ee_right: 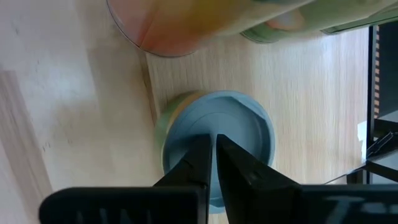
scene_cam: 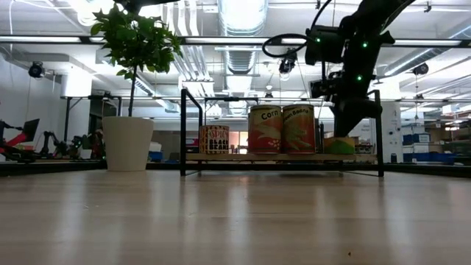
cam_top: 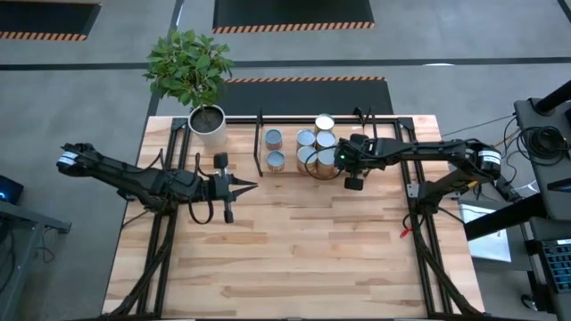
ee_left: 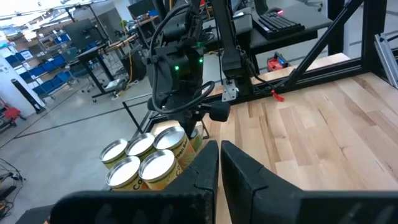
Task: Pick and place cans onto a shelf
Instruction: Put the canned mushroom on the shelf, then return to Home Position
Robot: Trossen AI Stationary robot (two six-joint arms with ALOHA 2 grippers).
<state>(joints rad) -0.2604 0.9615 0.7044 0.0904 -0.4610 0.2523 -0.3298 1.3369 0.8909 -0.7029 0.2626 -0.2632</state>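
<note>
Nearest us, the right gripper (ee_right: 212,163) hangs over a can (ee_right: 217,146) on the shelf (cam_top: 393,122), jaws pressed together, pinching nothing; we judge it should lift straight up, clear of neighbouring cans (cam_top: 314,147). Left gripper (cam_top: 250,186) waits over the worktop (cam_top: 303,259), jaws closed.

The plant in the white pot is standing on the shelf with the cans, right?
No. The high view shows the plant pot standing on the table, just left of the shelf. Only the cans are on it.
</note>
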